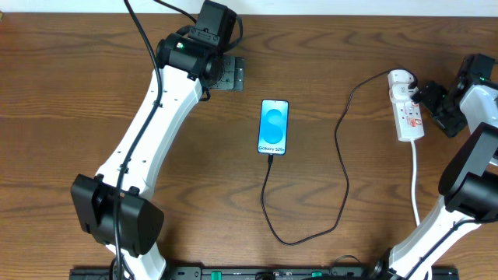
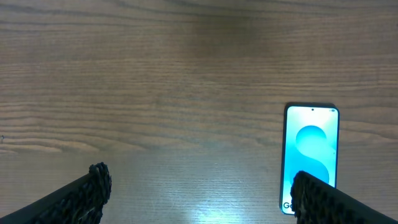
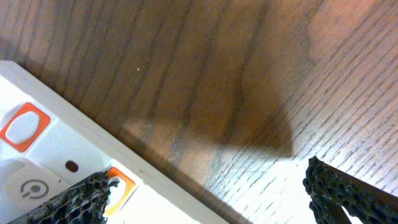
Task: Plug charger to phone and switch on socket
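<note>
Wooden table (image 1: 327, 47) is seen from overhead with the phone (image 1: 273, 127) laid flat near its middle, screen up and lit cyan and white. The charger (image 1: 346, 179) is traced as a thin black line. Its tip meets the phone's near short edge, and the cable loops toward the robot, bends right and climbs. It ends at a black plug on the far part of the socket (image 1: 408, 117). Whether the tip is fully seated cannot be told. The socket is laid at the right side of the table, well apart from the phone, rounded end farthest from the robot. Its white cord (image 1: 415, 183) is led back toward the right arm's base. The left gripper (image 1: 227, 74) is held beyond and to the left of the phone, apart from it. In the left wrist view its fingers (image 2: 87, 196) are seen spread wide over bare wood with nothing between them, and the phone (image 2: 311, 155) is partly covered by one finger. The right gripper (image 1: 429, 102) is placed just beside the socket's right side. In the right wrist view its fingers (image 3: 339, 193) are likewise spread with nothing held. One finger overlaps the socket (image 3: 62, 140) near a red-ringed switch (image 3: 23, 126); contact with the socket cannot be confirmed.
</note>
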